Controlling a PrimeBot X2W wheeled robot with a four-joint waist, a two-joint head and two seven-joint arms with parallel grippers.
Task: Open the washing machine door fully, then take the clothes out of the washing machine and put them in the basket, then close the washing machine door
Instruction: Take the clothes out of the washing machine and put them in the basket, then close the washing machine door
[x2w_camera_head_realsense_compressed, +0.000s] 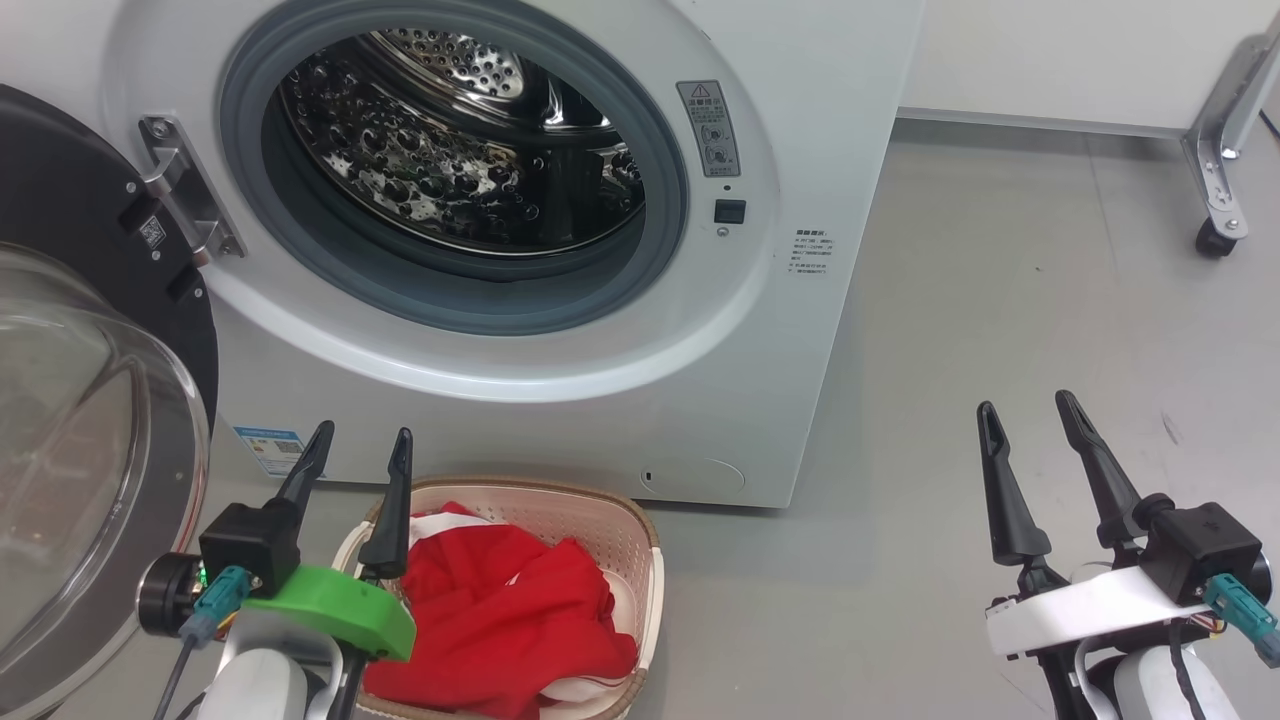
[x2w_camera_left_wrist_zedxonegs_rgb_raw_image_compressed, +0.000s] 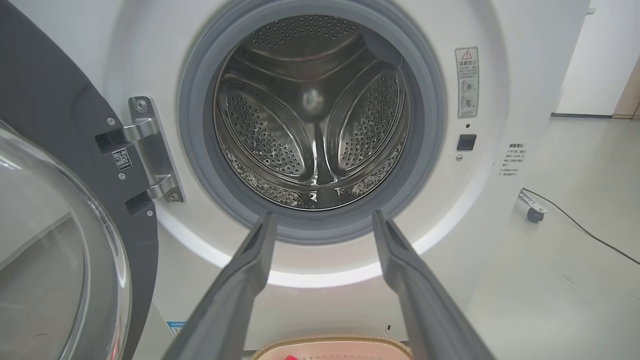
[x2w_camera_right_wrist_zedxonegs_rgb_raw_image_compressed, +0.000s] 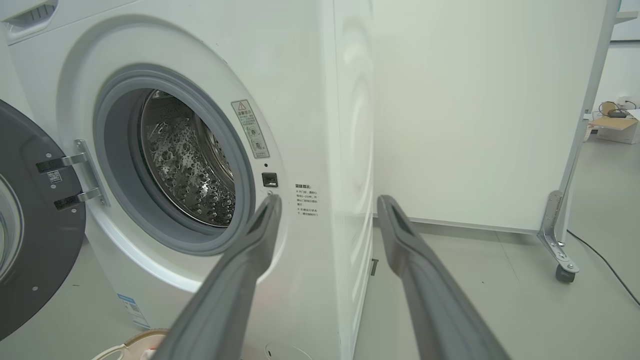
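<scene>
The left gripper (x2w_camera_head_realsense_compressed: 364, 430) has two long black fingers (x2w_camera_head_realsense_compressed: 304, 467), a black block (x2w_camera_head_realsense_compressed: 250, 545), a bright green ring (x2w_camera_head_realsense_compressed: 340, 610) and a teal plug (x2w_camera_head_realsense_compressed: 222, 590). The right gripper (x2w_camera_head_realsense_compressed: 1026, 402) looks the same, but its white ring (x2w_camera_head_realsense_compressed: 1080, 600) is different.

Castered metal leg (x2w_camera_head_realsense_compressed: 1222, 150), grey floor (x2w_camera_head_realsense_compressed: 1000, 320)

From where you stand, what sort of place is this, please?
Probably a lab or test room arranged for laundry, rather than a home: a white front-loading washing machine stands on a plain grey floor, next to a white partition panel on a castor.
</scene>
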